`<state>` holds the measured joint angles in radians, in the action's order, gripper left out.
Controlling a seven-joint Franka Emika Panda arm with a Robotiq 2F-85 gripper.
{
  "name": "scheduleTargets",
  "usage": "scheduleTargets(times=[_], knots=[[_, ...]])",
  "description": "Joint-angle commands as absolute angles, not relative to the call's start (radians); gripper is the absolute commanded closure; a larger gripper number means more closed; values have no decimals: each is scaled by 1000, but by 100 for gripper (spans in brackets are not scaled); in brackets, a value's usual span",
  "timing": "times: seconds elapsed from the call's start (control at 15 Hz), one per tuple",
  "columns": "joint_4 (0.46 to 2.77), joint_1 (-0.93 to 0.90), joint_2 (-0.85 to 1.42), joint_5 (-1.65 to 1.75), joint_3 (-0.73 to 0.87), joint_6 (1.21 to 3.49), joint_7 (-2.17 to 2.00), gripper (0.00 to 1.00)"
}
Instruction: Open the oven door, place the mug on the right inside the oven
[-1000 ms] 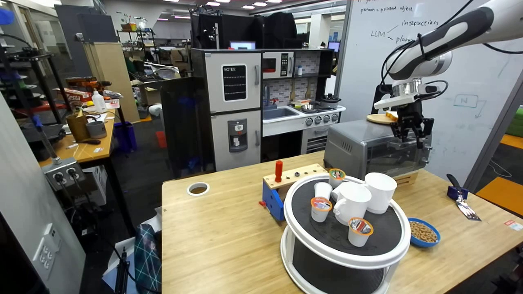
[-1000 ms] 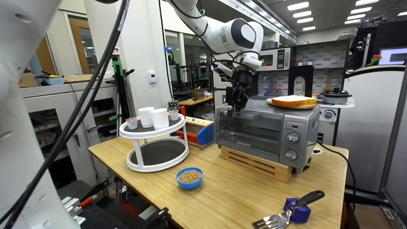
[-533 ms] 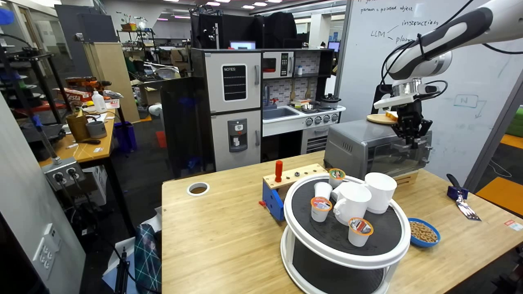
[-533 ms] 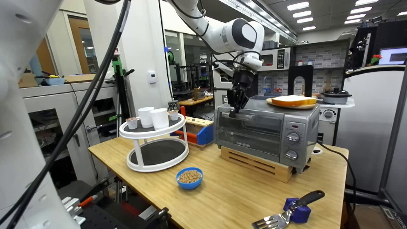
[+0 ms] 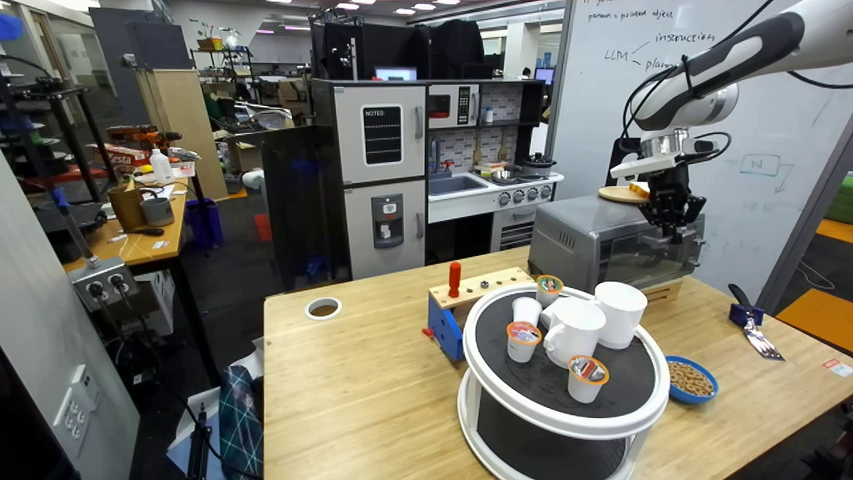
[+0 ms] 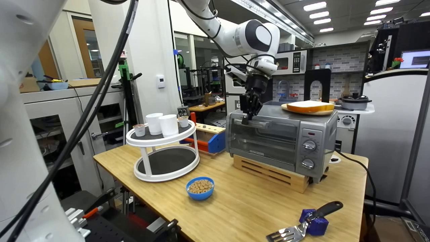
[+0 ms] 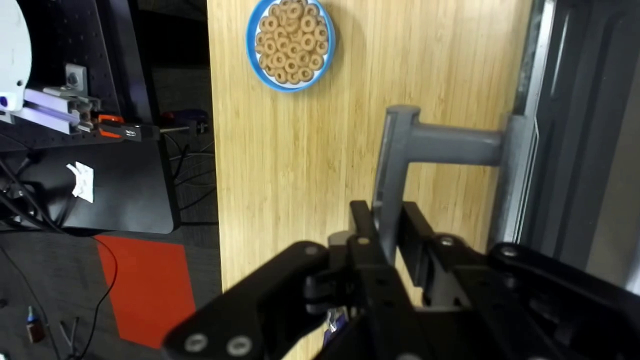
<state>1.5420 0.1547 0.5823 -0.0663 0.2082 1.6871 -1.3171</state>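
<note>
Oven door (image 6: pixel 263 137): closed, with jaws clamped on handle (image 7: pixel 394 175) (wrist view).
Mug (image 5: pixel 622 320): outside oven (image 6: pixel 310 154), upright on upper tier of round white stand (image 5: pixel 586 427) on worktop (image 6: pixel 238 208), right of other white mug (image 5: pixel 578 330) in both exterior views.

the gripper (image 7: pixel 386 208) hides part of the oven handle (image 7: pixel 393 170).

Fridge panel (image 5: pixel 382 143): "NOTES:", in white, at the top.
Whiteboard (image 5: pixel 793 127): handwritten "LLM", strokes leading to "instruction" and "plan", its end covered; a boxed "N"; a top line ending in "object".
Red box (image 5: pixel 120 156): "esta", first letter unclear.
Carton (image 6: pixel 418 230): white capitals, "NTE" legible, the rest unclear.
Oven door (image 6: pixel 268 141): small badge (image 6: pixel 257 152), too fine to read.
Cup lids (image 5: pixel 588 369): coloured print, too small to read.
</note>
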Motion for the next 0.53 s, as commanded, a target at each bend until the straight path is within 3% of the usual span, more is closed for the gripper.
scheduleTargets(times=[0.0, 0.47], knots=[[1615, 157, 537, -104, 189, 1693, -1272, 95], [1795, 129, 422, -95, 180, 1806, -1259, 95]])
